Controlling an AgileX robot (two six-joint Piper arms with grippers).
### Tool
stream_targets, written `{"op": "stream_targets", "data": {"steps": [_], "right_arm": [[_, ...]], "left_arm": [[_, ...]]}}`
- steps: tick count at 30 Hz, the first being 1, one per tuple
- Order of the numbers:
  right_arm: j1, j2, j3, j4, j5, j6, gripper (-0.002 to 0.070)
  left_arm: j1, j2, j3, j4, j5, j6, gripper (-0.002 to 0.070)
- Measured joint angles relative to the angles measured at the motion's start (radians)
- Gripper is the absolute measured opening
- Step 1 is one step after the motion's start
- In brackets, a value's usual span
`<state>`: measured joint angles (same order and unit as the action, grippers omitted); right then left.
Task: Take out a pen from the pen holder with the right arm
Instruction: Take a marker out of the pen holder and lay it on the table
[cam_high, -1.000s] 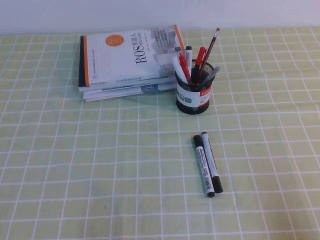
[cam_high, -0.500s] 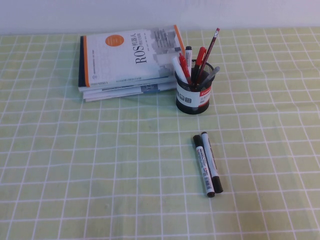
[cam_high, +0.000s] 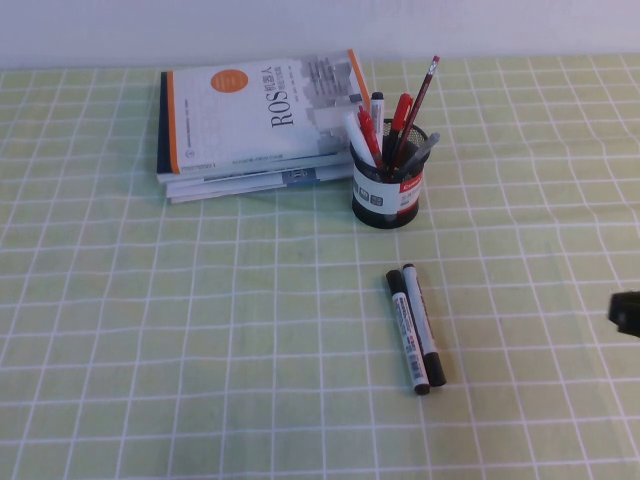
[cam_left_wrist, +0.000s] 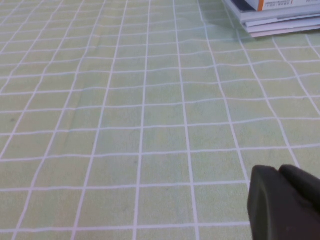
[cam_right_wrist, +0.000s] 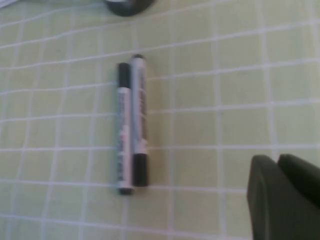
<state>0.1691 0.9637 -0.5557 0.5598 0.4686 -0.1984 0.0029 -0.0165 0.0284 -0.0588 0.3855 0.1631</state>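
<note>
Standing by the rig right now. The pen holder (cam_high: 387, 195), a small black mesh cup, stands upright on the worktop (cam_high: 150, 330), which is covered with a green checked cloth. It sits towards the back, just beside the right end of a stack of books (cam_high: 260, 115). The pens (cam_high: 385, 125) are all in it, sticking up and fanned out: a couple of red ones, a white-bodied one, a grey one, and a long red pencil (cam_high: 428, 85) leaning off to the right. Nothing is touching them.

In front of the holder, two black-and-white markers (cam_high: 416, 327) lie flat on the cloth side by side, touching along their length, caps pointing opposite ways.

The right gripper (cam_right_wrist: 275, 164) is out by the right edge of the worktop, to the right of those two markers and well apart from the pen holder. Its fingers (cam_right_wrist: 260, 200) are pressed fully together with nothing between them, so no pen is held.

The left gripper (cam_left_wrist: 277, 175) hangs over a bare stretch of cloth on its own side, with the book stack well apart from it. Its fingers (cam_left_wrist: 265, 205) look closed up against each other too, and they hold nothing.
</note>
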Motion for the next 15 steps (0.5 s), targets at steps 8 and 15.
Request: {"op": "stream_targets", "data": {"steps": [8,15], "right_arm": [[0.293,0.251,-0.149,0.034,-0.184,0.000,-0.0012],[0.384,0.403,-0.247,0.058,-0.278,0.000,0.0020]], "left_arm": [[0.000,0.000,0.000,0.000,0.000,0.000,-0.0005],[0.000,0.000,0.000,0.000,0.000,0.000,-0.0005]]}}
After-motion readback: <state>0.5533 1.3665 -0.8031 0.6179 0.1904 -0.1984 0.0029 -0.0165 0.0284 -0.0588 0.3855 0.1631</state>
